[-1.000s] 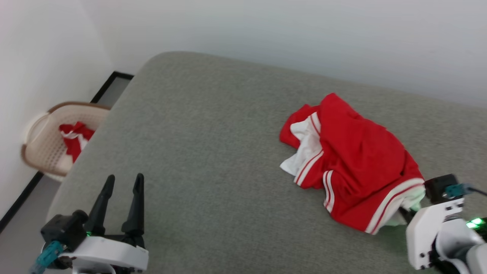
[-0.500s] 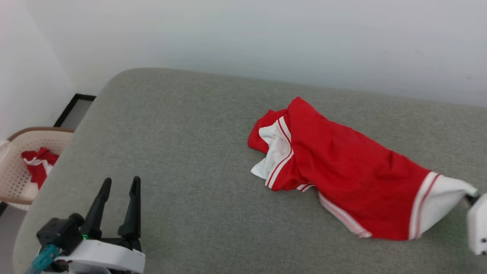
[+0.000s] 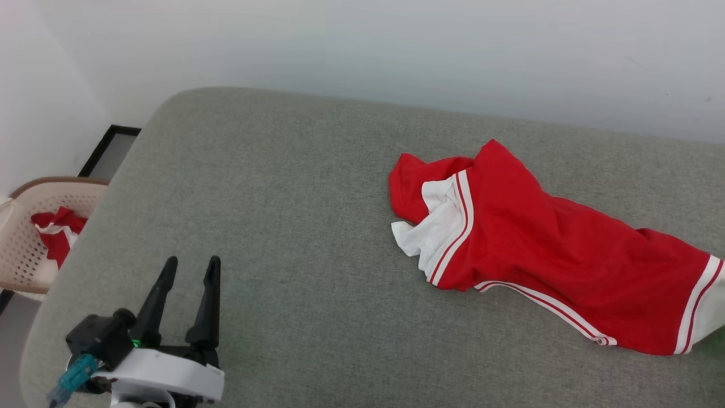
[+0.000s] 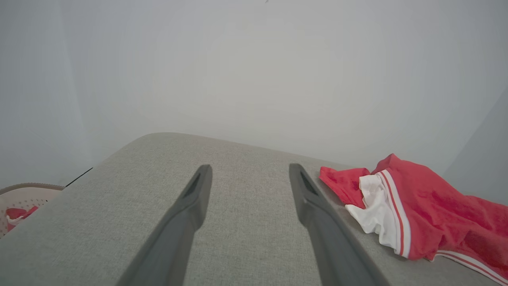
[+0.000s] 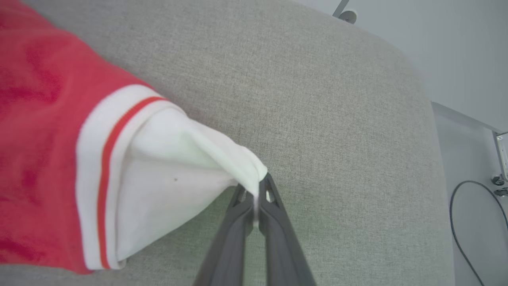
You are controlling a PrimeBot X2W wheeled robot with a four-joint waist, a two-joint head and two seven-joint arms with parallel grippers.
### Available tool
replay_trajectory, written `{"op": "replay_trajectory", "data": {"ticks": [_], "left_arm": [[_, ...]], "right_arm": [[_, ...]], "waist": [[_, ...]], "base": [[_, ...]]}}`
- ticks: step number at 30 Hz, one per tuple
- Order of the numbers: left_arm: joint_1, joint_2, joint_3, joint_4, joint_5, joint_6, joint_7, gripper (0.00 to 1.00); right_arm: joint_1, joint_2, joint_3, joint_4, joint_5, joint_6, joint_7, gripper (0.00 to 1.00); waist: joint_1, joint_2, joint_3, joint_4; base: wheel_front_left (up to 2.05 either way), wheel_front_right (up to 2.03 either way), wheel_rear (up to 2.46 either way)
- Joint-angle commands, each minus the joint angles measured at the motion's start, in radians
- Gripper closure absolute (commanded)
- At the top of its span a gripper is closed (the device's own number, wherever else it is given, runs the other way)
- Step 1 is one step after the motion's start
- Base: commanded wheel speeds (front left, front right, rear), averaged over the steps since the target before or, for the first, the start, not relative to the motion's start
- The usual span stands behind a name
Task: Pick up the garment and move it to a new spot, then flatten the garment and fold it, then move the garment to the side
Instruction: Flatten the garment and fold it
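Red garment [image 3: 538, 249] lying on grey padded surface [image 3: 294, 215], right gripper [image 5: 256, 190] jaws clenched on its white sleeve, left gripper [image 3: 191, 262] jaws released, well apart from garment

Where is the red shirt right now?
The red shirt lies on the right side of the grey cushion in the head view, its white sleeve pinched by the right gripper.

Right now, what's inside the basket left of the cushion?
A crumpled red-and-white cloth lies in the beige basket. The grey cushion hides the basket's right side, so anything there or beneath the cloth can't be seen.
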Motion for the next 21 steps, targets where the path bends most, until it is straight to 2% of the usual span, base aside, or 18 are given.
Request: {"op": "replay_trajectory", "data": {"ticks": [1,7,8,10,11,12,13,21], "left_arm": [[-0.016,0.002,-0.003,0.005,0.003,-0.005,0.000,0.00],[-0.030,0.004,-0.013,0.015,0.002,-0.009,0.000,0.00],[-0.032,0.005,-0.015,0.017,0.002,-0.009,0.002,0.00],[-0.036,0.007,-0.018,0.018,0.002,-0.009,0.004,0.00],[-0.037,0.008,-0.020,0.019,0.003,-0.010,0.004,0.00],[-0.039,0.009,-0.021,0.019,0.004,-0.010,0.005,0.00],[-0.041,0.011,-0.022,0.019,0.004,-0.010,0.006,0.00],[-0.029,0.030,-0.027,0.006,-0.003,-0.007,0.032,0.00]], "right_arm": [[-0.022,0.015,-0.001,0.042,-0.004,-0.001,-0.015,1.00],[-0.072,0.035,0.019,0.185,0.031,-0.001,-0.048,1.00],[-0.080,0.045,0.025,0.203,0.037,-0.001,-0.051,0.97],[-0.096,0.048,0.032,0.236,0.038,-0.001,-0.061,0.76],[-0.104,0.050,0.034,0.250,0.040,-0.001,-0.068,0.60],[-0.112,0.053,0.037,0.264,0.040,-0.001,-0.073,0.23],[-0.119,0.056,0.043,0.276,0.041,-0.001,-0.077,0.00],[-0.162,0.057,0.095,0.282,0.065,-0.001,-0.115,0.00]], "waist": [[0.0000,0.0000,0.009,0.008],[0.0000,0.0000,0.021,0.013],[0.0000,0.0000,0.021,0.012],[0.0000,0.0000,0.021,0.010],[0.0000,0.0000,0.021,0.009],[0.0000,0.0000,0.021,0.008],[0.0000,0.0000,0.019,0.006],[0.0000,0.0000,-0.007,-0.034]], "base": [[0.00,0.00,0.00],[0.00,0.00,0.00],[0.00,0.00,0.00],[0.00,0.00,0.00],[0.00,0.00,0.00],[0.00,0.00,0.00],[0.00,0.00,0.00],[0.00,0.00,0.00]]}}
